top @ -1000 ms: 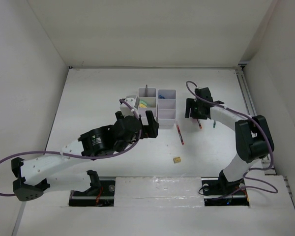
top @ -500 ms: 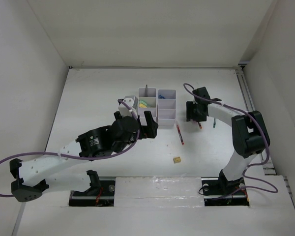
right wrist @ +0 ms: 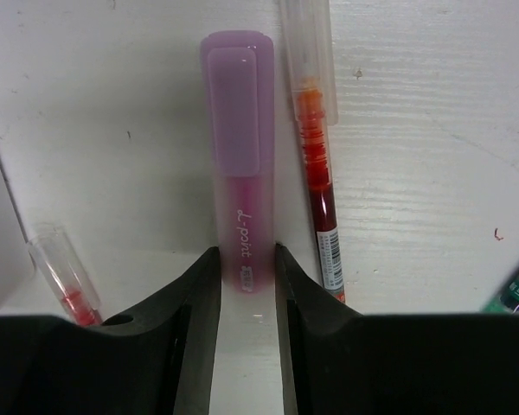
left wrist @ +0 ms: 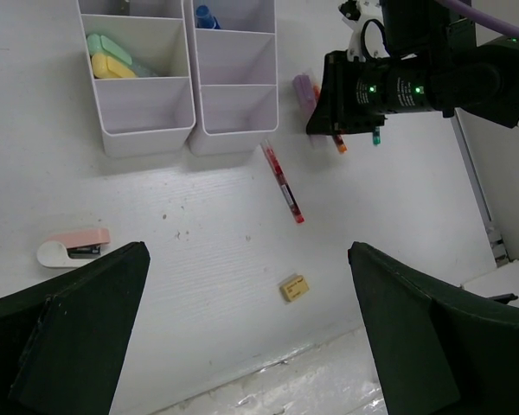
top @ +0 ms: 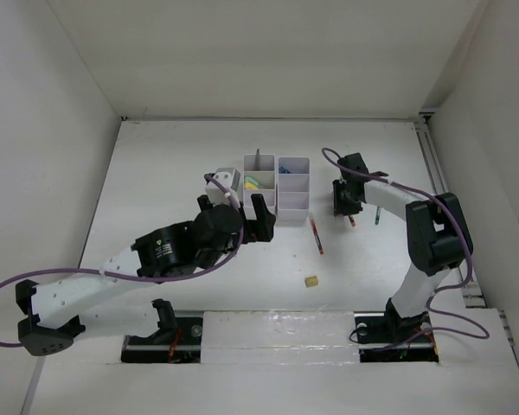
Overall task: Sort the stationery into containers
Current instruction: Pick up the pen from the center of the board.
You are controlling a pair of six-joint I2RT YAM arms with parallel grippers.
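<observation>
right hand: pinches pink highlighter | orange pen just beside

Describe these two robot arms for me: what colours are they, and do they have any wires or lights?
The left arm and right arm look alike: white tube-like links joined by chunky, rounded black joints on black bases. A loose purple cable runs along each one. The fingers are matte black with smooth curved edges. Small green lights glow on the right arm's black wrist block.
</observation>
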